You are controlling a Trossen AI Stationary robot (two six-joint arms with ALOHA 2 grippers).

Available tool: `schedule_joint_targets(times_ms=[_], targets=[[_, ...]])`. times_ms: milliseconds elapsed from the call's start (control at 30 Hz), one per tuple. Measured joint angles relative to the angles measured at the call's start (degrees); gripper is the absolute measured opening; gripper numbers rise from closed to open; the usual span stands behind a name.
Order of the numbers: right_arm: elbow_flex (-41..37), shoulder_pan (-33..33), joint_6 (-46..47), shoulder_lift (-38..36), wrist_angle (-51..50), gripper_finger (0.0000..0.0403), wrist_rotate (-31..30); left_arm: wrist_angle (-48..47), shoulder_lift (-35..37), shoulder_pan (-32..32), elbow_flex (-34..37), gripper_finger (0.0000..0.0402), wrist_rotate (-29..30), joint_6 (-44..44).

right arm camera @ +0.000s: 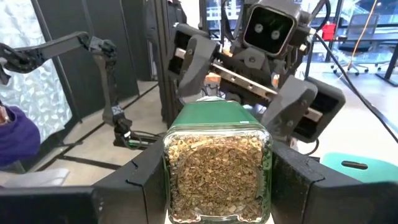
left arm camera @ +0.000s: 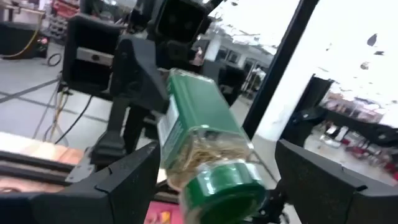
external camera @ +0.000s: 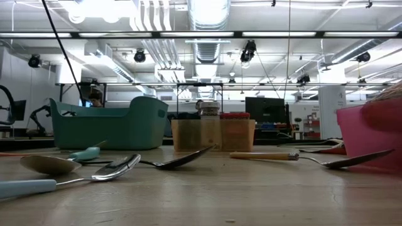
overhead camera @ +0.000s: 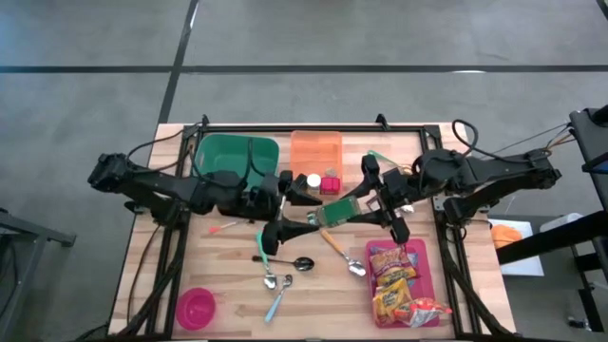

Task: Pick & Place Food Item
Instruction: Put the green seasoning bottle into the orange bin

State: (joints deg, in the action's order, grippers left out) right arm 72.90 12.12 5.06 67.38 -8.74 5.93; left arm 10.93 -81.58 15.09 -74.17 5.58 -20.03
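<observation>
- Spice jar (overhead camera: 339,209): green label and cap, held level in the air above the middle of the worktop (overhead camera: 228,285), between the two arms.
- Right tool (right arm camera: 217,180): fingers clamped on the jar's base end.
- Left tool (left arm camera: 214,180): fingers spread wide either side of the green cap, not closed on it.
- Pink tray (overhead camera: 427,261) with snack packets lies below, near the right arm.

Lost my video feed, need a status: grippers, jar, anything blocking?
Right gripper shut on spice jar, held level above table. Left gripper open, fingers either side of jar's green lid. Nothing in between.
</observation>
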Motion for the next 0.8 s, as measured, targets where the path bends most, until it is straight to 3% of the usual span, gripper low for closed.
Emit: schedule_joint_targets(times_ms=[400,800], targets=[[-0.09,-0.07,-0.36,0.2,1.95,0.019,-0.35,-0.4,-0.24,-0.16,0.44,0.031,3.92,10.94],[-0.18,-0.02,-2.08,0.23,4.37,0.019,-0.4,4.01,-1.07,-0.16,0.46,0.0232,1.29,14.97]])
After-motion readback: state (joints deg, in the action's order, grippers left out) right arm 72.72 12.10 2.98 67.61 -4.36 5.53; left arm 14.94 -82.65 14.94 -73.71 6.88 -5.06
